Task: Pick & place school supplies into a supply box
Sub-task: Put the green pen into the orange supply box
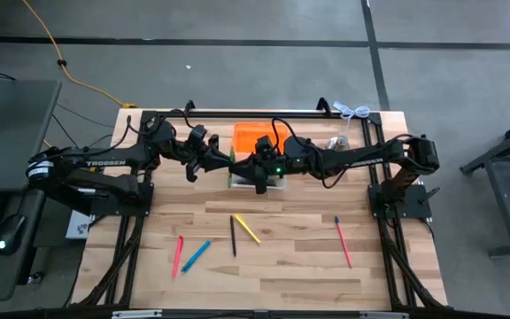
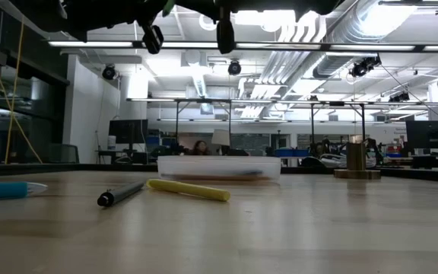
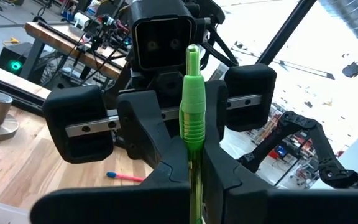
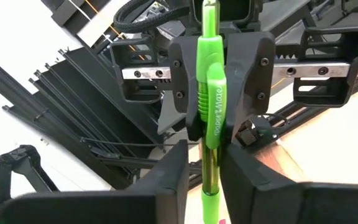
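Above the supply box [image 1: 257, 182] at 12 o'clock, left gripper [image 3: 194, 180] & right gripper [image 4: 204, 165] both pinch green pen [image 3: 192, 99].

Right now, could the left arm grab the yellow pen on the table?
Probably not yet: both the left end effector and the right end effector are shut on the green pen, though the yellow pen lies uncovered.

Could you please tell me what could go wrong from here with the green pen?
1. Both the left end effector and the right end effector appear clamped on one green pen; if either arm moves before one lets go, the pen may bend or twist free.
2. The pen is held in the air; released off-target, it could land beside the supply box rather than inside.
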